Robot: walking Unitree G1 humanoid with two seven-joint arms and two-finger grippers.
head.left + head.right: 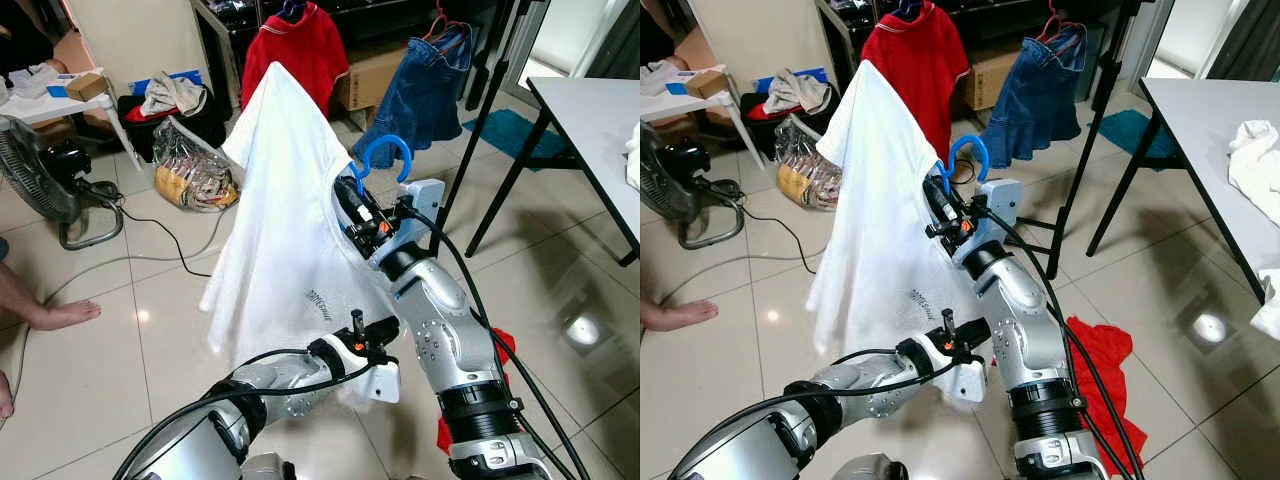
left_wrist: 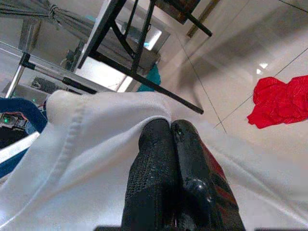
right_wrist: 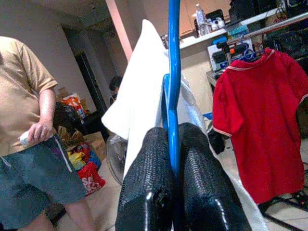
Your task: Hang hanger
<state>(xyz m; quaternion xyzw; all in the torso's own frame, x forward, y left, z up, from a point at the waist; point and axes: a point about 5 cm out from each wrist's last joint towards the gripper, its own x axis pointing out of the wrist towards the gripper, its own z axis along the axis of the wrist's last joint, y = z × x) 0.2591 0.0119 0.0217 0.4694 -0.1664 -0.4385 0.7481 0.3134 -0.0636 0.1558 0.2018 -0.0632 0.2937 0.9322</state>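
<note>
A white T-shirt hangs draped on a blue hanger, whose hook sticks out above the shirt's neck. My right gripper is shut on the blue hanger just below the hook, holding it up in mid-air. Lower down, my left gripper is in front of the shirt, near its side. Its fingers are pressed together against the white fabric. Behind stands a clothes rack with a red shirt and a denim garment hanging on it.
A person's bare foot lies on the floor at the left; a person stands nearby. A fan, cables and bags sit at the left. A table stands at the right. Red cloth lies on the tiles.
</note>
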